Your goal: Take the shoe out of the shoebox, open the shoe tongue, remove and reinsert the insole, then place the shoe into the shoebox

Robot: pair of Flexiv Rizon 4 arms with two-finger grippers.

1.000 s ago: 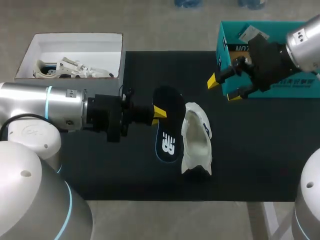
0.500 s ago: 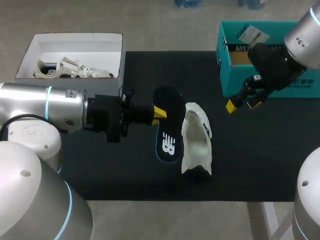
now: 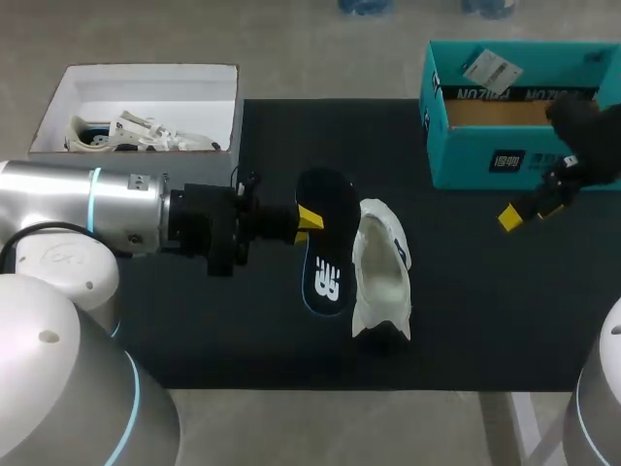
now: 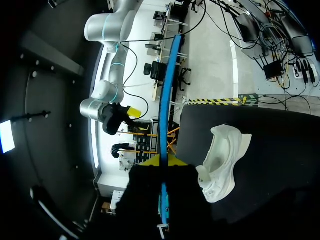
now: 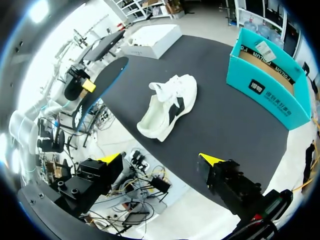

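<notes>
Insole (image 3: 328, 243), black: clamped edgewise in left gripper (image 3: 309, 218) at mat (image 3: 485, 311) centre, beside shoe (image 3: 380, 270) lying sidelong; right gripper (image 3: 524, 211), jaws apart and empty near shoebox (image 3: 514, 160), should brace shoe for toe-first reinsertion.

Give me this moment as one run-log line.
left pincer: shut on insole | shoe: on mat | right pincer: open, near shoebox

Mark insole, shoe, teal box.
insole (image 3: 328, 243), head view, middle of its black face
shoe (image 3: 380, 272), head view, its opening
teal box (image 3: 475, 157), head view, front wall
</notes>
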